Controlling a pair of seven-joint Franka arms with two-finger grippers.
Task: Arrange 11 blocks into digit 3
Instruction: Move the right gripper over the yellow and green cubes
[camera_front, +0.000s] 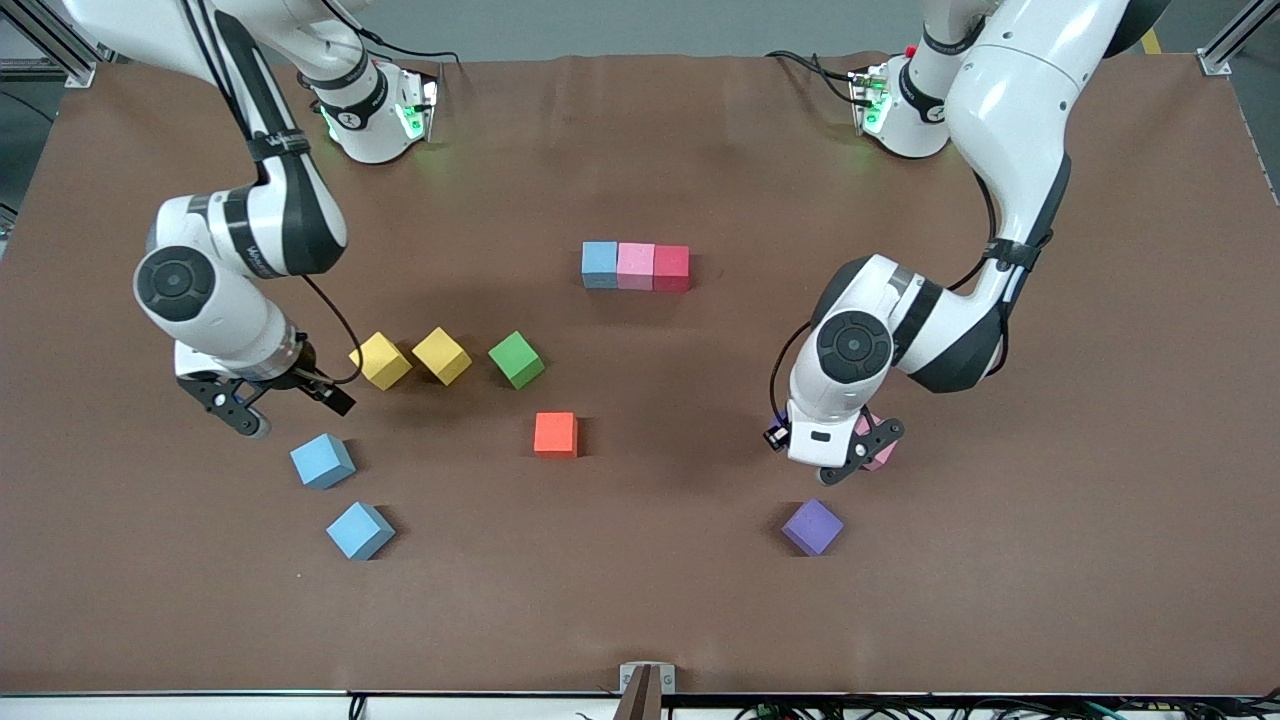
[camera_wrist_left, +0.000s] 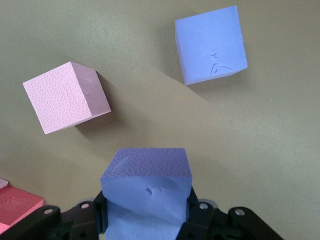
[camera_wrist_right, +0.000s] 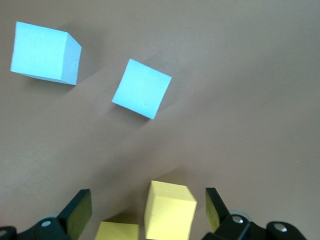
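Front view, broad bare worktop (camera_front: 640, 600) near the camera edge, my left pincer (camera_wrist_left: 145, 220) clamped on a purple block (camera_wrist_left: 145, 195) over a pink block (camera_wrist_left: 65, 97), my right pincer (camera_front: 285, 400) wide apart, empty, over worktop beside yellow cubes (camera_front: 380, 360), three-block row (camera_front: 636, 265) mid-worktop.

No wording can be made out anywhere. The right arm's forearm (camera_front: 262, 250) carries a line of pale lettering on its dark band, too small to make out. The cubes and the table (camera_front: 640, 600) bear no numbers or labels at all.
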